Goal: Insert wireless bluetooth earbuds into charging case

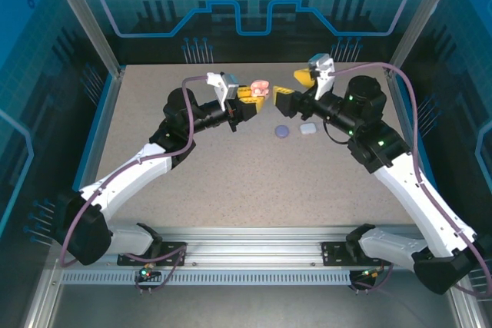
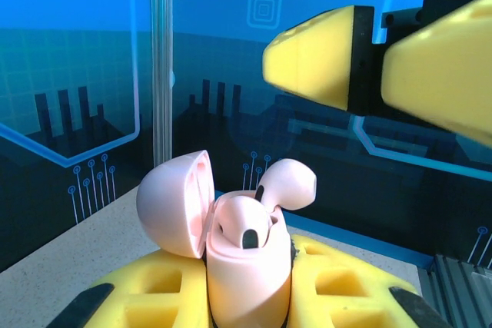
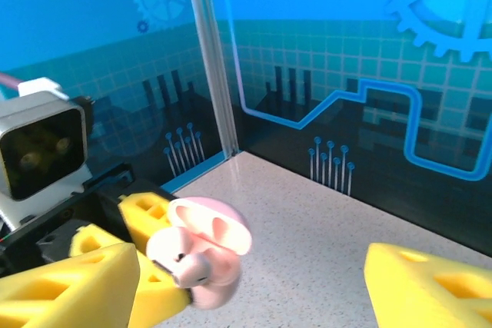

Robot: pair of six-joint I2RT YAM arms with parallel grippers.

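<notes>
Two arms meeting above the far middle of the speckled table (image 1: 231,182). The left gripper (image 1: 250,100) is closed on the lower body of a pale pink charging case (image 2: 246,266), gripping it between its yellow foam fingers (image 2: 338,286) and holding it upright, clear of the tabletop. The case lid (image 2: 175,203) is hinged open to one side. One pink earbud (image 2: 288,183) stands tilted above the case rim, not seated; a second pink bud (image 2: 244,228) appears to sit lower in the case mouth.

The right gripper (image 1: 292,86) hovers just beside the pink case, facing it, its yellow fingers (image 3: 430,282) spread wide with nothing between them. From the right wrist the pink case shows slightly blurred, near that gripper's own finger.

On the table near the right arm lie a purple case (image 1: 282,131) and a white case (image 1: 308,128), close together but apart, both closed as far as can be told. Blue printed panels (image 1: 246,5) enclose the workspace.
</notes>
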